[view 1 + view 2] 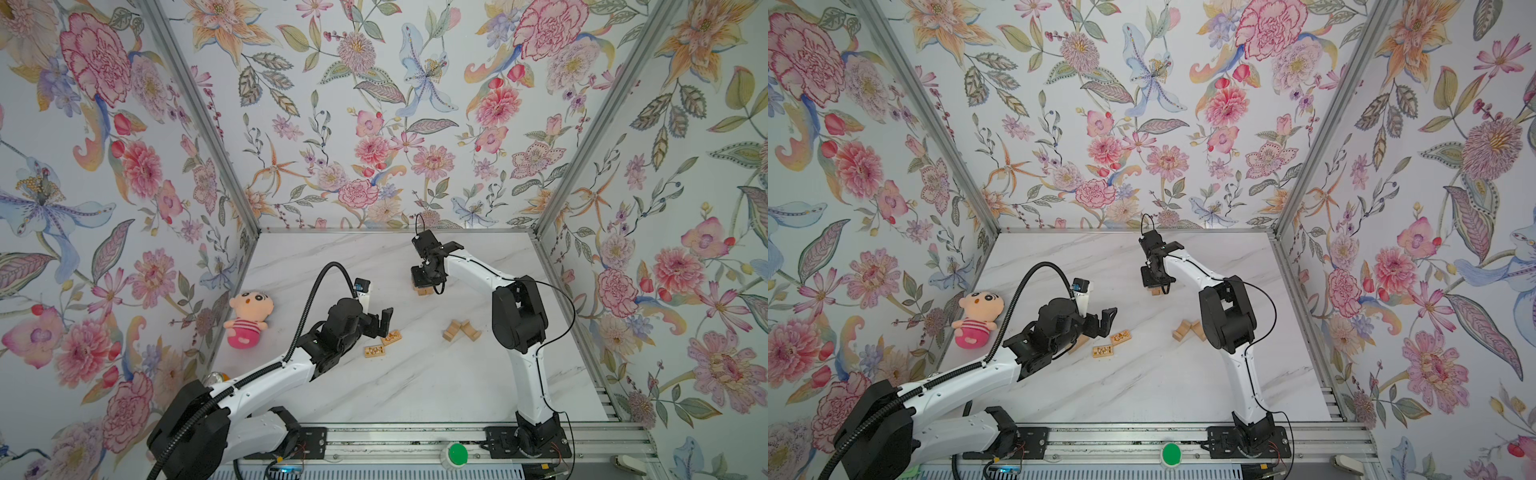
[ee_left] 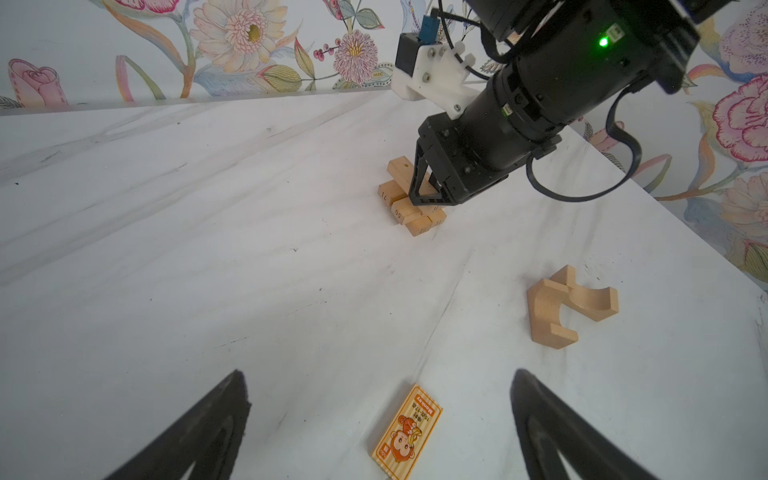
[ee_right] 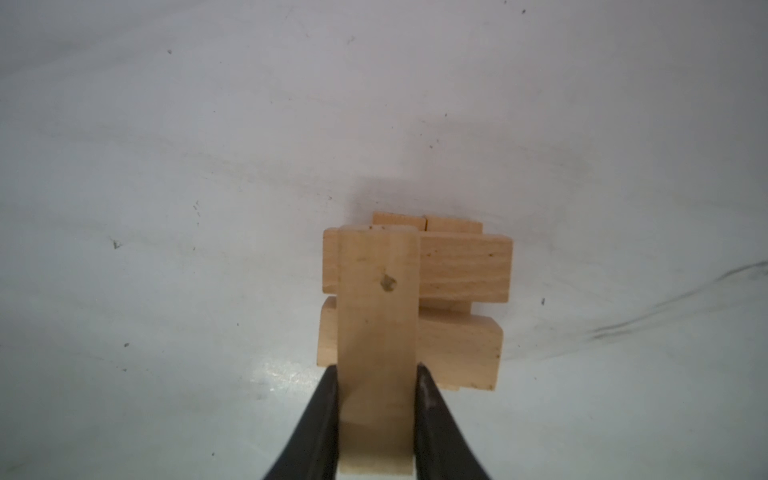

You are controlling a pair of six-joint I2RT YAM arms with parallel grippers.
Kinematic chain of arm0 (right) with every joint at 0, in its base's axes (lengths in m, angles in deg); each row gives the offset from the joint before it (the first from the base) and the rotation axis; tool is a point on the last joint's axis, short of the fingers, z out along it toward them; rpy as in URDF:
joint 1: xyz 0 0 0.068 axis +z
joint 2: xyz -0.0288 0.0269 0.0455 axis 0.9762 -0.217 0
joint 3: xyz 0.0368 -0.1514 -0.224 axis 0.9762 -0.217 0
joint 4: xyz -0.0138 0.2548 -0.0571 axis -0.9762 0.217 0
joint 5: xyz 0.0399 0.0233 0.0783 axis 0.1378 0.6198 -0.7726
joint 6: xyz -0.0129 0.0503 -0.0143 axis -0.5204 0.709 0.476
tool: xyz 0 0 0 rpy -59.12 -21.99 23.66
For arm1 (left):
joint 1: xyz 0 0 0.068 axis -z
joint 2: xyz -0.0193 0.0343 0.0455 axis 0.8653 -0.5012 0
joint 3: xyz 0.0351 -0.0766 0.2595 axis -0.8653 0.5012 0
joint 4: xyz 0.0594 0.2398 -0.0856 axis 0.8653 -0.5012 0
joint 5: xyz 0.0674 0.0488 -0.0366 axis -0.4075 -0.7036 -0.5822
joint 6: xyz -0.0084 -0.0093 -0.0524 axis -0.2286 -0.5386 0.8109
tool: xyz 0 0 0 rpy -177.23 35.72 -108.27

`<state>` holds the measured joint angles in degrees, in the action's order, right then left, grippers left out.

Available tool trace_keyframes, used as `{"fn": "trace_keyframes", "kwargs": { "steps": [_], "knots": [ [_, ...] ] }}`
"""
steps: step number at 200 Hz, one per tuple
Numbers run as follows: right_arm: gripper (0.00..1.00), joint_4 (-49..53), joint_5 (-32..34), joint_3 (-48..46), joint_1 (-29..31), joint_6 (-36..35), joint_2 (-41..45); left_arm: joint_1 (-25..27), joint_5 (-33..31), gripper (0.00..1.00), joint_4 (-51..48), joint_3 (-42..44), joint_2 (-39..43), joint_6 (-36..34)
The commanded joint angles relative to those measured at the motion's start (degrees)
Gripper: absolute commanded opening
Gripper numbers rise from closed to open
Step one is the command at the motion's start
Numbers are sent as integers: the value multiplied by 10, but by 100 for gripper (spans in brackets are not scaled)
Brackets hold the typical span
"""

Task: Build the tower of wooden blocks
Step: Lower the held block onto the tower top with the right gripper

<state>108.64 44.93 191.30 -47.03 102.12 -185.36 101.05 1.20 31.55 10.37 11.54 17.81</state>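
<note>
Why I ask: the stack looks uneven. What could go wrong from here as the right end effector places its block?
1. The right end effector clamps a wood block over one side of the tower, not its middle; released, it might tip off.
2. The lower layers look offset, so downward pressure could shift them.
3. The arched blocks lie close to the right arm; retracting might sweep them.

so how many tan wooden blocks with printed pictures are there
2: one printed tan wooden block beside the left gripper, a second next to it; more may lie face down.
</note>
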Motion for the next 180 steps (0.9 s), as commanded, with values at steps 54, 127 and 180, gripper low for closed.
{"fn": "trace_keyframes", "kwargs": {
  "steps": [54,127,180],
  "knots": [
    [29,8,2,16,1,10,-13,-14,10,99,4,10,13,-6],
    [29,8,5,19,-2,12,-21,-20,12,99,4,14,17,-7],
    [31,8,5,21,-3,12,-24,-23,14,99,4,15,17,-5]
  ]
}}
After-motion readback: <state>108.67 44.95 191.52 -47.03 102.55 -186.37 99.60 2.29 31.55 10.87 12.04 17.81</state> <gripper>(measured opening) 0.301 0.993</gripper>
